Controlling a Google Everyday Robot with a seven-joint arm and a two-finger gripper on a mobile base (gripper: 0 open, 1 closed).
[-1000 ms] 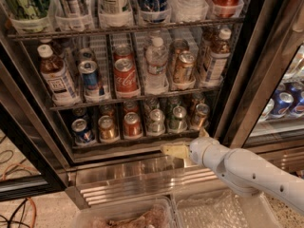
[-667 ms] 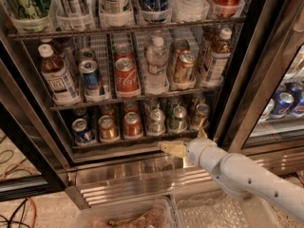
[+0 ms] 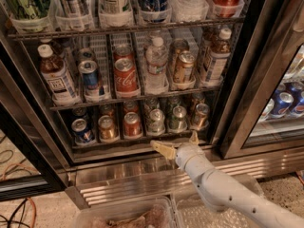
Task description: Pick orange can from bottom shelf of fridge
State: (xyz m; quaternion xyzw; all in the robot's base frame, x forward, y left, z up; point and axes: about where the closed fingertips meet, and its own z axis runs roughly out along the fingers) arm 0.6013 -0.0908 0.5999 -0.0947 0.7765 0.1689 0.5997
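The claw point(image 3: 173, 139) is spread wide and holds nothing, hanging just in front of the lip of the bottom shelf point(image 3: 142, 140) of the fridge point(image 3: 247, 80). One tan finger lies out along that lip and the other points up beneath the orange can point(image 3: 200, 116). That can stands upright at the end of the shelf's front row, beside a silver can point(image 3: 178, 118), while the white arm point(image 3: 223, 189) slants up from the lower corner to a bent wrist.
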